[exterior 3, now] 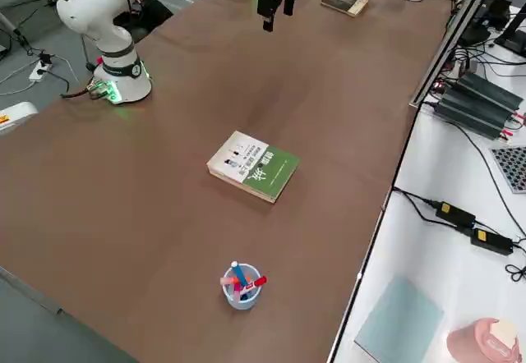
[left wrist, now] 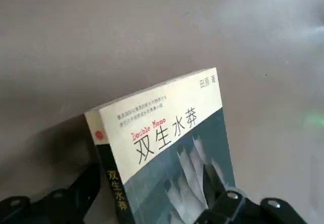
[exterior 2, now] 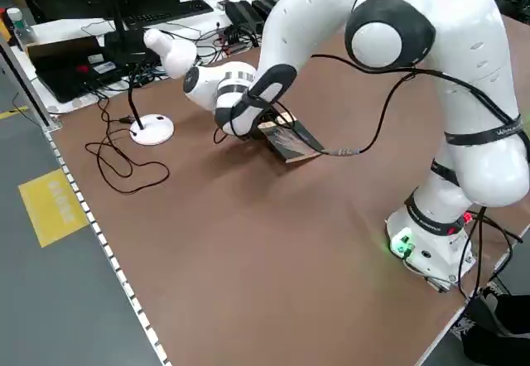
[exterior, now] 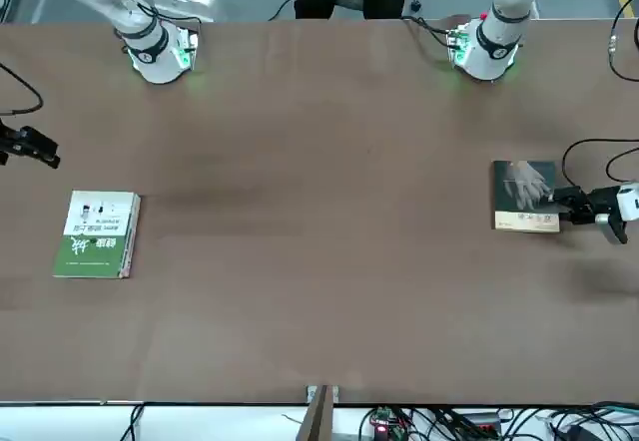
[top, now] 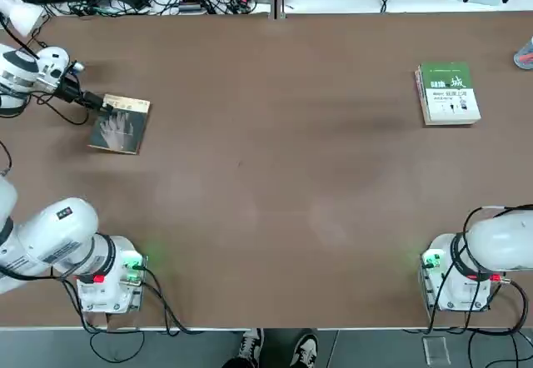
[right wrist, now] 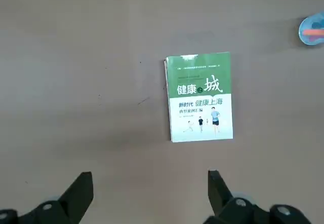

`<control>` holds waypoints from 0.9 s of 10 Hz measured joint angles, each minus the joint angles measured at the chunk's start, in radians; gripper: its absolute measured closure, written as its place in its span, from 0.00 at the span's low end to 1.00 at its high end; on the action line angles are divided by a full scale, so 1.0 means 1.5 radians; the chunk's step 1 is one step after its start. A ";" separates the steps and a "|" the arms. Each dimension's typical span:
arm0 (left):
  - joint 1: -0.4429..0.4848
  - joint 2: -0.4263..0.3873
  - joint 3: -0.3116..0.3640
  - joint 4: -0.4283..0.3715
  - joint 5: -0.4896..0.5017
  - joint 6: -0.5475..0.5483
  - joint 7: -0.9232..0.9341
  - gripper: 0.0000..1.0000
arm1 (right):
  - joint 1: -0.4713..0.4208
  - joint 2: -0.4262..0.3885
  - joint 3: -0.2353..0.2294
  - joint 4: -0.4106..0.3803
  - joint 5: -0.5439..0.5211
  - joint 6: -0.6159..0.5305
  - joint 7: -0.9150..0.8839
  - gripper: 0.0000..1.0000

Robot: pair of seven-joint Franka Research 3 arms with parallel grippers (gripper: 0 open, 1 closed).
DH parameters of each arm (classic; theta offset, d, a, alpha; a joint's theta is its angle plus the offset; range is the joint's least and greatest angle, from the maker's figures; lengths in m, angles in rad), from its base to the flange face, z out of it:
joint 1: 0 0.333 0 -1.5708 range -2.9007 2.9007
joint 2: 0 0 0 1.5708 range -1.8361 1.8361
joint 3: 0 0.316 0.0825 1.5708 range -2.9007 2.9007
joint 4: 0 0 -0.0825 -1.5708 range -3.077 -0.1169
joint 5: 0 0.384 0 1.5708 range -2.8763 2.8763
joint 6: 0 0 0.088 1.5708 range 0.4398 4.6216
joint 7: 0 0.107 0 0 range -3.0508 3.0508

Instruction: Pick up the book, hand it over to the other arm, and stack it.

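Observation:
The book (top: 121, 124) is a thin dark paperback with a pale hand and a tan band, lying at the far left of the table (top: 275, 185). It also shows in the front view (exterior: 524, 209) and looks slightly tilted in the left side view (exterior 2: 290, 140). My left gripper (top: 104, 104) reaches in low at its tan end. In the left wrist view the left gripper (left wrist: 152, 183) is open, with one finger beside the spine and the other over the cover of the book (left wrist: 167, 133). My right gripper (right wrist: 149, 176) hangs open, high above the far right of the table.
A thicker green-and-white book (top: 447, 93) lies flat at the far right, below the right gripper (exterior: 45, 152). A cup of pens (exterior 3: 240, 285) stands near the right edge. A white stand (exterior 2: 153, 126) and cables sit on the table near the left edge. A person's shoes (top: 275, 347) show at the robot's side.

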 joint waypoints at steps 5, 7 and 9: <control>0.000 0.002 -0.002 0.004 0.000 0.000 0.000 0.19 | 0.000 0.000 0.000 0.000 0.000 0.000 0.000 0.00; 0.000 0.002 -0.003 0.004 0.000 0.000 0.000 0.24 | 0.000 0.000 0.000 0.000 0.000 0.000 0.000 0.00; 0.000 0.002 -0.003 0.004 0.000 0.000 0.000 0.31 | 0.000 0.000 0.000 0.000 0.000 0.000 0.000 0.00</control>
